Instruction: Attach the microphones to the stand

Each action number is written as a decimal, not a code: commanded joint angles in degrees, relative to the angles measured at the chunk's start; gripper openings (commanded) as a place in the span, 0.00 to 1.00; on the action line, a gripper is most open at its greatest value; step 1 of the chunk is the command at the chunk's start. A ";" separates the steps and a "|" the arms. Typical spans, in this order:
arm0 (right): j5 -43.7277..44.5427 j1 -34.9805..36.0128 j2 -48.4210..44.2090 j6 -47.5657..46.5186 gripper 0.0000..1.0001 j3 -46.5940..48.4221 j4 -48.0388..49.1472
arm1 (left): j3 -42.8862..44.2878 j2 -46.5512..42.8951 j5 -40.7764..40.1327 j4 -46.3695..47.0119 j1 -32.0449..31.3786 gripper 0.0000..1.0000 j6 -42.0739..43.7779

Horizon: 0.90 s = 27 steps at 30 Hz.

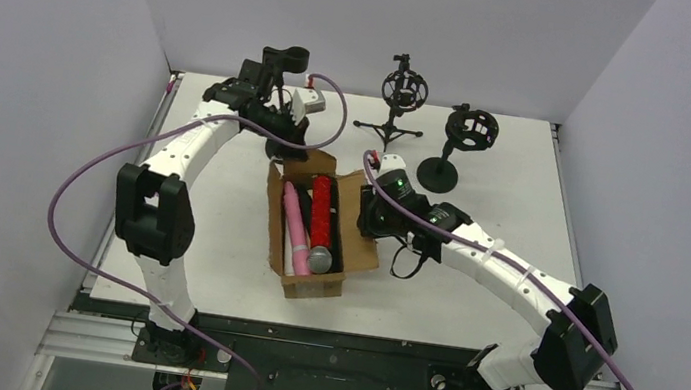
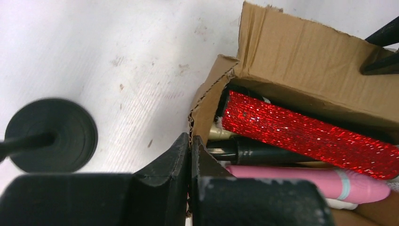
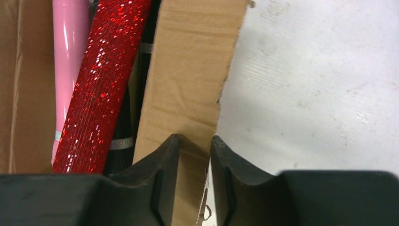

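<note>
Top external view: an open cardboard box [image 1: 309, 286] is seen mid-table [image 1: 511, 207], with one arm at its far end and the other at its right side.
Left gripper [image 2: 190, 146]: the fingers are pressed almost together on the box's far corner edge. The edge appears to be pinched, likely so that the box cannot slide.
Right gripper [image 3: 194, 141]: the fingers are set slightly apart with the box's right flap in the gap. Whether the flap is clamped cannot be told. It is probably being held outward to give access.
Microphones: all those seen are laid lengthwise inside the box, and none is yet on a stand.
Red glittery microphone [image 1: 323, 207]: a sparkling body is laid on top, and a grey rounded head appears at its near end.
Pink microphone [image 1: 295, 211]: a smooth, glossy body is laid just beside the red one, on its left.
Black microphone [image 2: 259, 151]: it is partly buried between those two.
Stands: a tripod stand [image 1: 402, 97] and a round-based stand [image 1: 458, 139] are set upright behind the box, with their cradles empty.
</note>
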 commanded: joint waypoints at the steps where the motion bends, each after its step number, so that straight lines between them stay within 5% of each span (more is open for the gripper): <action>1: 2.64 2.82 2.48 -1.84 0.31 5.54 -1.85 | 0.57 -4.63 1.60 -1.45 4.37 0.00 -2.31; 9: 10.45 7.77 3.12 -3.58 0.50 19.17 -7.30 | -5.08 -12.04 3.64 -3.14 8.31 0.00 -10.60; 17: 0.01 11.47 12.61 -8.11 0.47 30.98 -10.98 | -14.34 -20.29 5.11 6.72 11.44 0.00 -24.06; 27: -6.77 11.68 21.18 -11.93 0.46 31.33 -13.38 | -17.57 -22.54 3.71 10.22 11.71 0.00 -26.25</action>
